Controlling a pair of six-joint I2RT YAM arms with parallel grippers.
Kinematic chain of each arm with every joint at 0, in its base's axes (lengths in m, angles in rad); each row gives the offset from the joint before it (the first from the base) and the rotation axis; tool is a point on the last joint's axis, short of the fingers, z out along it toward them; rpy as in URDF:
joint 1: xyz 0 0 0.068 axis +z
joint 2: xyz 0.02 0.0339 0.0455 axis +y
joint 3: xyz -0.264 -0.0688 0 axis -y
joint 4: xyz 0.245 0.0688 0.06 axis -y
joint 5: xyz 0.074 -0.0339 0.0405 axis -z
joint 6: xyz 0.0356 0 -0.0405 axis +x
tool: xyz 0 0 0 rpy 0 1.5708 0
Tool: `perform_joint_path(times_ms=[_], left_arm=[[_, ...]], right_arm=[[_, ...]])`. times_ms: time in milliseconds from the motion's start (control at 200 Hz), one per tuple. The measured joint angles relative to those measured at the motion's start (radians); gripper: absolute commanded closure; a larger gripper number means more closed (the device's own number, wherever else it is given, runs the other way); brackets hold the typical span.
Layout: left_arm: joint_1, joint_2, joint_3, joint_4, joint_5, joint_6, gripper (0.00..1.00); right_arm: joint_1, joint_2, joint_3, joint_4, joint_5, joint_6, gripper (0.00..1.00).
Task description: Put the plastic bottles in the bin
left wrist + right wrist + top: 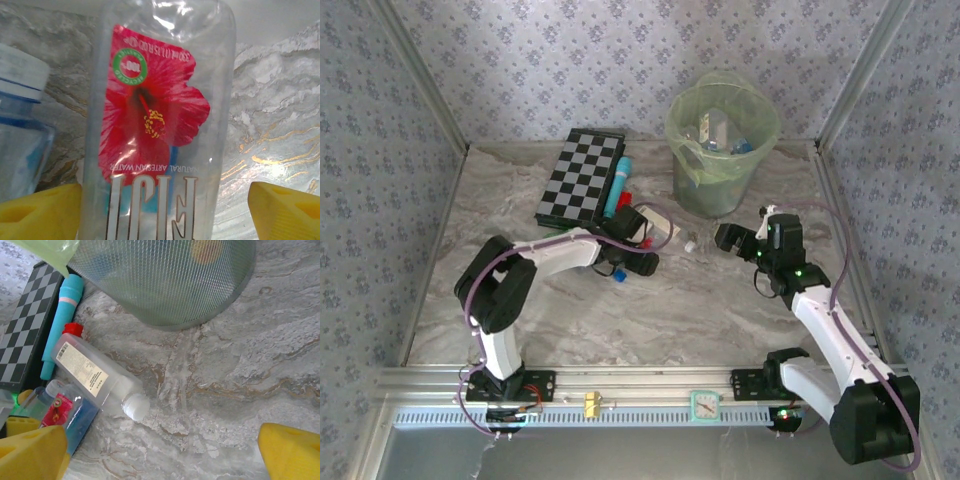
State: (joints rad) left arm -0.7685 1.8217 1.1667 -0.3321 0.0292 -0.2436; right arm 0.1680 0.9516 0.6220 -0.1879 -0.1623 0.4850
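The left claw [165,212] is set apart around a flower-label bottle [155,115] that lies on the bench [280,115], and a gap is seen at its right finger [285,210]. The right claw [162,450] is spread wide above the bench near the bin [165,285], and a white-cap bottle [95,375] is seen lying close by.

This is a robot test cell in a lab, dressed to look homely. Flat panels of blue floral wallpaper [620,60] on the left, far and right sides sit in bare aluminium posts [420,80]. The marble-patterned tabletop [720,310] ends at a near aluminium rail [650,383], where the left arm's base [503,385] and the right arm's base [788,376] are bolted.
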Motion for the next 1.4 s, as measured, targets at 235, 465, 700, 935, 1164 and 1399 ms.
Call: perform_joint_path(times_ms=[235,465,700,935,1164,1399], left_arm=[[-0.002,0.042,0.013,-0.008,0.0,0.0,0.16],[-0.002,0.06,0.016,-0.008,-0.003,0.013,0.38],[-0.002,0.037,-0.015,0.034,-0.003,0.007,0.46],[-0.003,-0.157,-0.167,0.142,0.023,-0.04,0.46],[-0.004,-0.339,-0.277,0.284,0.053,-0.099,0.46],[-0.004,-0.449,-0.372,0.374,0.077,-0.129,0.46]], right_arm=[[-0.024,-0.019,-0.018,0.024,-0.041,-0.005,0.0],[-0.026,-0.006,-0.018,0.023,-0.047,-0.002,0.0],[-0.019,-0.011,-0.024,0.045,-0.073,0.008,0.0],[0.072,-0.009,-0.035,0.141,-0.127,0.056,0.0],[0.21,0.065,-0.033,0.29,-0.168,0.094,0.0],[0.311,0.198,0.027,0.414,-0.215,0.127,0.0]])
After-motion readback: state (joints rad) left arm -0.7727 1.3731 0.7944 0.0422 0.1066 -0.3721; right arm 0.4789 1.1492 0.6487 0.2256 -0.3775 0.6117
